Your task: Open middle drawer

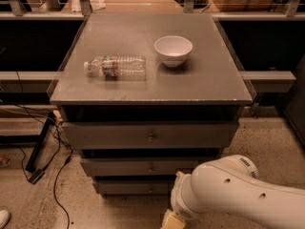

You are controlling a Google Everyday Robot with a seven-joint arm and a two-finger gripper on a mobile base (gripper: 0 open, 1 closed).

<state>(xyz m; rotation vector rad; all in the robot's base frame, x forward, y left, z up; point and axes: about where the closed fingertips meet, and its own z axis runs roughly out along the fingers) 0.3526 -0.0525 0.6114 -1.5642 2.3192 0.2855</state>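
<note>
Bench (143,87): I see a gray unit with a flat top and three stacked drawer fronts below its front edge.
Middle drawer (119,167): the mid-sized gray front lies between the widest front above and the narrowest one below. Its small round knob (150,167) sits at its centre. Its right end meets the edge of the arm in my view.
Top drawer (109,135): the widest front, just under the bench top.
Bottom drawer (124,188): the narrowest front, with its right part hidden behind the arm.
Arm (238,194): the white rounded link enters from the lower right, in front of the lower drawers.
Gripper (170,222): only a tan part shows at the bottom edge, below and right of the middle drawer's knob. I cannot tell whether it is open or closed.
Bottle (116,67): clear plastic, lying on its side on the left of the bench top.
Bowl (173,49): white, upright, right of the bottle and apart from it.
Cables (52,175): dark, trailing on the speckled floor to the left of the drawers.
</note>
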